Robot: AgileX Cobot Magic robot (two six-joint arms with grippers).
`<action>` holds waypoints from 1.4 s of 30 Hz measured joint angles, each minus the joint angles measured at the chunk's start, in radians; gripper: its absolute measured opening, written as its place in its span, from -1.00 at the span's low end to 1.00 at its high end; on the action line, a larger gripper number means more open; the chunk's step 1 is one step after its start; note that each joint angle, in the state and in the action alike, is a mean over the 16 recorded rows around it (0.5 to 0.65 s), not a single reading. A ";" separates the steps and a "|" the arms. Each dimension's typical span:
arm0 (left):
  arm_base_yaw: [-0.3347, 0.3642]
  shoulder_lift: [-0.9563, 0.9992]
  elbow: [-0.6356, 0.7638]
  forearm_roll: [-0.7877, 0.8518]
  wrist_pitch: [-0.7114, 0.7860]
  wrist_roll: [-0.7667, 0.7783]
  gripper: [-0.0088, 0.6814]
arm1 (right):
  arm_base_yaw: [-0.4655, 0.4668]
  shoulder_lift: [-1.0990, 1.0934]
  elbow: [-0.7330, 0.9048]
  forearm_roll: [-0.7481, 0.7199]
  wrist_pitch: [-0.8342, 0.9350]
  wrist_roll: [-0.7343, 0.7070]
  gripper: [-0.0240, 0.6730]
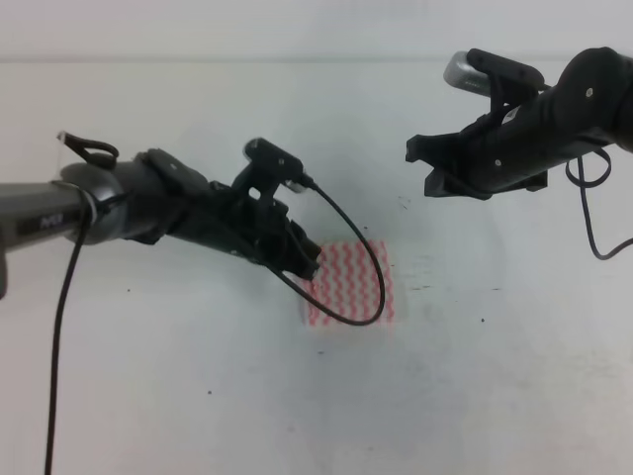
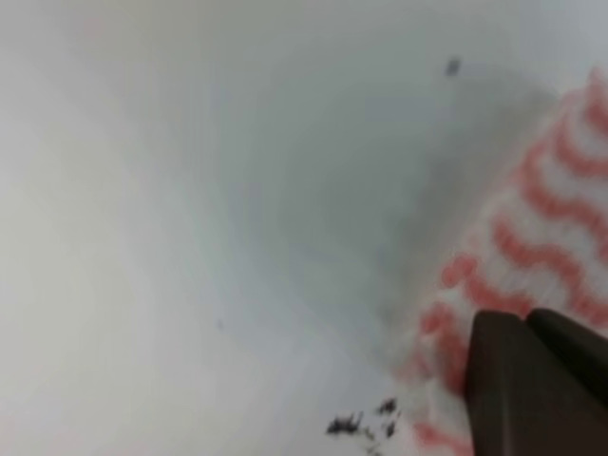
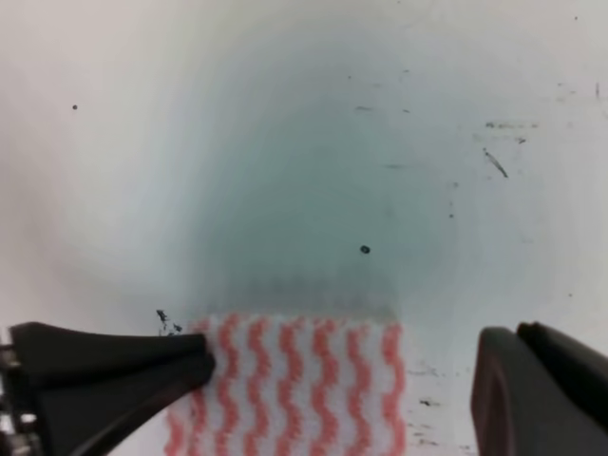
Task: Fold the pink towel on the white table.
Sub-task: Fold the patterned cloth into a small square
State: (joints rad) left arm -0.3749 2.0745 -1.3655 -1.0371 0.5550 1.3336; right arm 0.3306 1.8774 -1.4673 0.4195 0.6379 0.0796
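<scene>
The pink towel (image 1: 351, 285) lies flat on the white table (image 1: 198, 396) as a small rectangle, just right of centre. My left gripper (image 1: 308, 261) hovers low over the towel's upper left corner, jaws apparently open with nothing held. In the left wrist view the towel (image 2: 541, 237) is blurred, with one finger (image 2: 532, 389) over its edge. My right gripper (image 1: 421, 166) hangs open above the table, up and right of the towel and apart from it. The right wrist view shows the towel (image 3: 294, 389) at the bottom, a right finger (image 3: 541, 389) beside it, and the left gripper's fingertip (image 3: 180, 370) at its corner.
A black cable (image 1: 368, 297) from the left wrist camera loops over the towel. Small dark specks (image 3: 167, 324) mark the table beside the towel's corner, with more scuffs (image 3: 494, 161) farther off. The table's back edge (image 1: 297, 59) runs along the top.
</scene>
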 joint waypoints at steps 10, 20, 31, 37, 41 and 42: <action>0.000 -0.001 -0.015 0.023 -0.016 0.000 -0.99 | 0.000 -0.001 0.000 0.003 -0.002 -0.001 -0.98; -0.014 -0.048 -0.037 0.003 0.004 0.017 -0.99 | 0.000 -0.003 0.000 0.002 -0.011 -0.002 -0.98; -0.080 0.010 -0.066 -0.158 -0.009 0.154 -0.99 | 0.000 -0.003 0.000 -0.007 -0.021 -0.002 -0.98; -0.103 0.062 -0.088 -0.229 -0.018 0.208 -0.99 | 0.000 -0.002 0.000 -0.012 -0.024 -0.002 -0.98; -0.108 0.093 -0.098 -0.252 -0.015 0.214 -0.99 | 0.000 -0.004 0.000 -0.015 -0.025 -0.002 -0.98; -0.108 0.100 -0.100 -0.257 -0.014 0.216 -0.99 | 0.000 -0.004 0.000 -0.016 -0.025 -0.002 -0.98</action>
State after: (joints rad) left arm -0.4831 2.1742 -1.4653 -1.2940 0.5412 1.5496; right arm 0.3306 1.8732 -1.4673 0.4035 0.6131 0.0778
